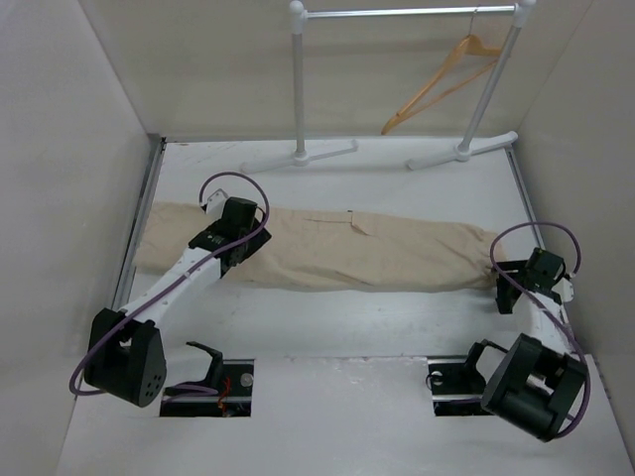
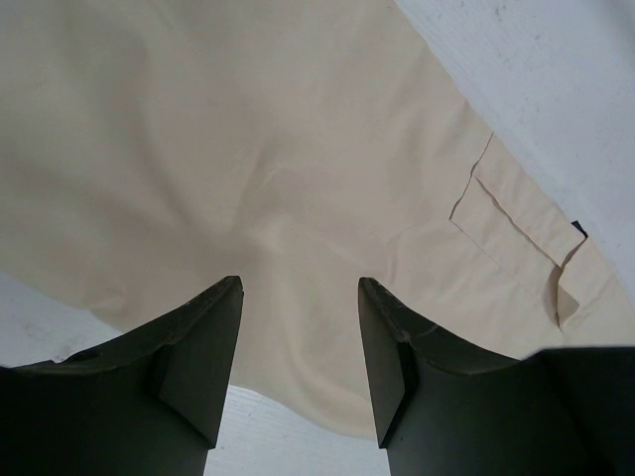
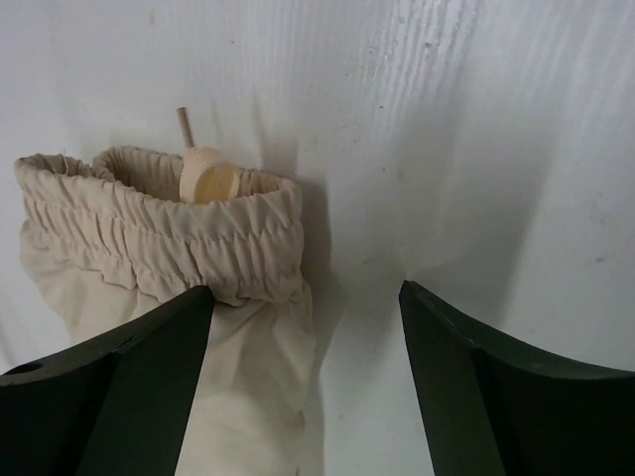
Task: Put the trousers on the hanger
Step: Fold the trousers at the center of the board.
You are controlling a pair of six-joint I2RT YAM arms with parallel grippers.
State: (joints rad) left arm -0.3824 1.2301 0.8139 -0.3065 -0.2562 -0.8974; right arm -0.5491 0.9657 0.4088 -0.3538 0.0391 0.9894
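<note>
The beige trousers point(image 1: 367, 253) lie flat and stretched left to right across the white table. My left gripper point(image 1: 226, 246) is open and hovers just above their left part; in the left wrist view point(image 2: 300, 283) cloth point(image 2: 248, 149) with a pocket flap and a small dark tag point(image 2: 578, 229) lies between and beyond the fingers. My right gripper point(image 1: 503, 286) is open at the right end; in the right wrist view point(image 3: 306, 288) the elastic waistband point(image 3: 149, 228) with a wooden cord bead point(image 3: 206, 177) sits by the left finger. The wooden hanger point(image 1: 442, 84) hangs on the rail at back right.
A white garment rail point(image 1: 407, 12) stands at the back on two posts with feet point(image 1: 298, 154) on the table. Pale walls close in the left, right and back sides. Two cut-outs point(image 1: 213, 382) with arm mounts lie at the near edge.
</note>
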